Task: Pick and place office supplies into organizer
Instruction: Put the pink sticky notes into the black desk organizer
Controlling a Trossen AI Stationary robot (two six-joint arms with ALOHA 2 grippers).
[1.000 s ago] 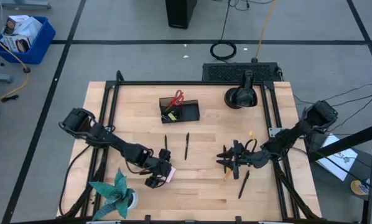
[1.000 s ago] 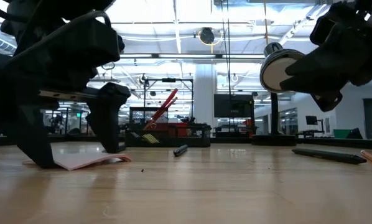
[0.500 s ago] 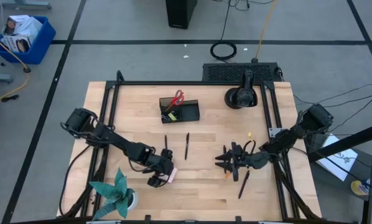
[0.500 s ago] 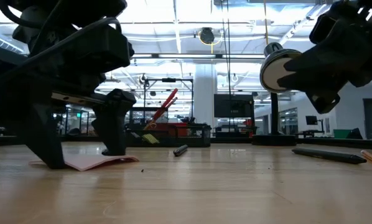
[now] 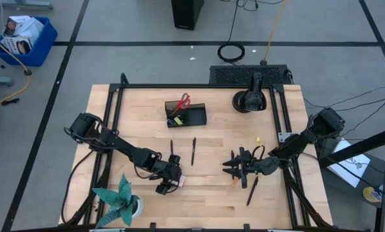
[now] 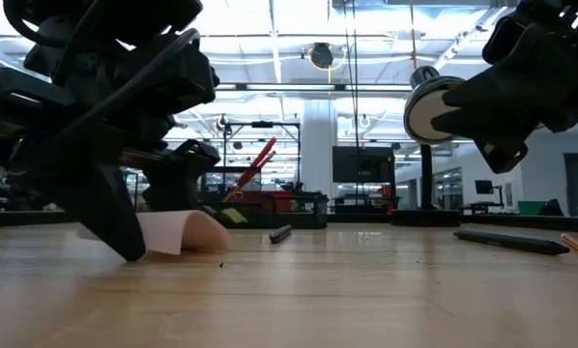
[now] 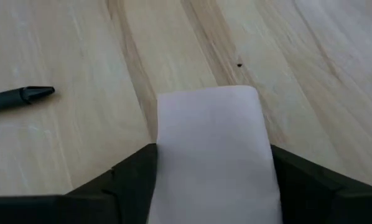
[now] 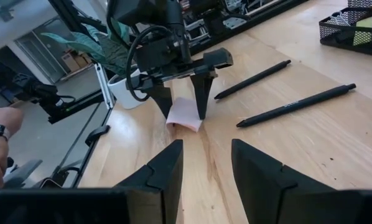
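My left claw (image 5: 170, 183) down at desk (image 5: 212, 187) front, fingers (image 6: 110, 208) pinching pink sticky pad (image 6: 181, 232), pad bowed up between them. Right claw (image 8: 206, 163) hovers above desk, right of centre, fingers narrowly apart, holding nothing. Two pens (image 5: 193, 151) just beyond pad. Organizer (image 5: 187, 114) toward desk rear, scissors (image 5: 183, 101) inside.

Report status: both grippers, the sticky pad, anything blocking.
Left gripper straddling pink sticky pad, pad bowing up between its fingers. Right gripper open, empty, hovering near pens. Organizer far side. Path clear.
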